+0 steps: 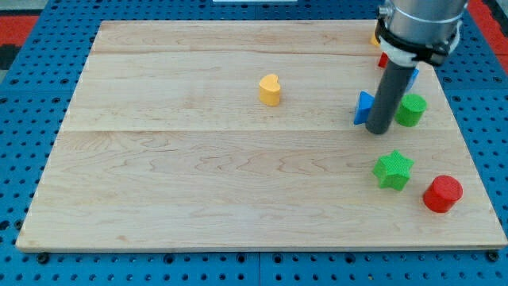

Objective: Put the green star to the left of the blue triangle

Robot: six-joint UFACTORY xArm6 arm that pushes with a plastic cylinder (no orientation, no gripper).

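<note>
Sitting toward the view's lower right, our green star-shaped block (393,170) is flat on the light wooden board (198,175), with a red cylinder block (442,194) just beside it, further right and a bit lower. The blue triangle block (363,109) is above the star and slightly left, well apart from it, so the star is currently below and to the right of the triangle rather than to its left.

No gripper for us here, just a straight dark rod, so there's nothing to open or close and nothing held. My tip (379,130) is planted right next to the blue triangle, on its right side, looks like touching or very nearly. A green round block (411,110) sits just on the other side of the rod. The rod stands pretty much upright, coming down from the grey arm housing (419,24) at the view's top right.

A yellow heart-ish block (270,89) sits alone near the top middle. Bits of red, blue and orange blocks peek out behind the arm, shapes too hidden to tell. Around the board is blue pegboard (32,119).
</note>
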